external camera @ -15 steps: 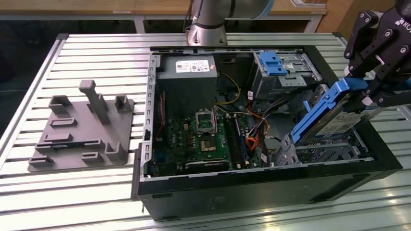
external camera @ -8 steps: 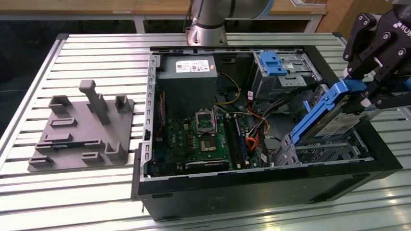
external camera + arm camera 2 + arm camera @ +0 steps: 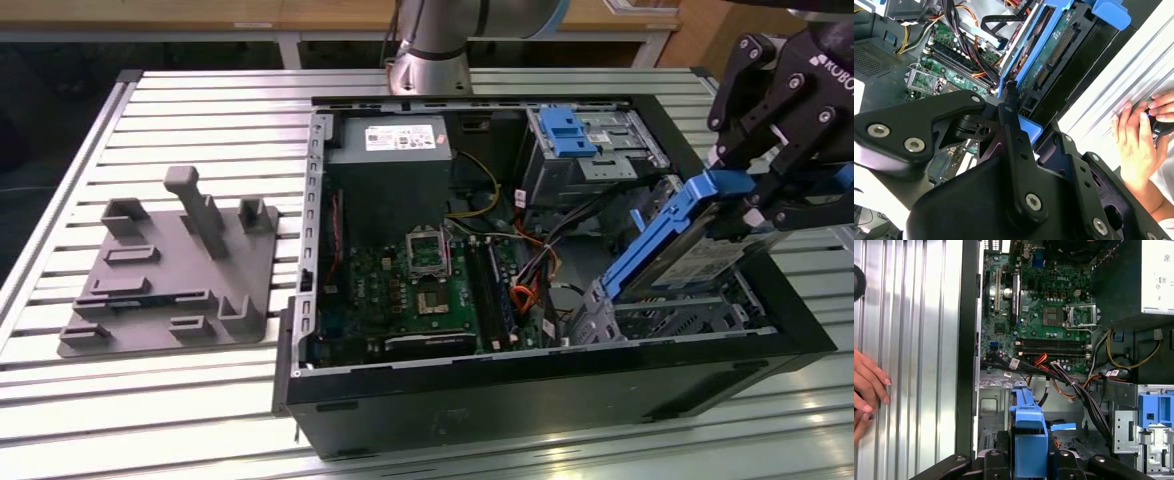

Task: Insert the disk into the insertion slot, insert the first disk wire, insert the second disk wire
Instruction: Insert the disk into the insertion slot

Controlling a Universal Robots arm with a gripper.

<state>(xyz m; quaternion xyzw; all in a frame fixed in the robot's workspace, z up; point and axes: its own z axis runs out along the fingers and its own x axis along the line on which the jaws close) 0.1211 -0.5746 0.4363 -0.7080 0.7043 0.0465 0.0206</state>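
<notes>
My gripper (image 3: 757,192) is shut on the disk (image 3: 674,255), gripping the upper end of its bright blue carrier. The disk hangs steeply tilted inside the open computer case, at the exterior view's right. Its lower end reaches down to the insertion slot (image 3: 667,315), a low silver perforated cage by the case's near right corner. The second wrist view looks along the disk (image 3: 1051,55), with the black fingers (image 3: 1013,120) closed on a blue tab. The blue carrier (image 3: 1029,425) rises between the fingers in the first wrist view, with the silver cage (image 3: 996,407) behind it.
A bundle of black, red and orange wires (image 3: 534,270) lies between the motherboard (image 3: 414,290) and the cage. A taller bay with a blue latch (image 3: 587,140) stands behind, the power supply (image 3: 387,135) at the back. A grey fixture (image 3: 167,270) sits left of the case. A person's hand (image 3: 1136,135) rests on the slatted table.
</notes>
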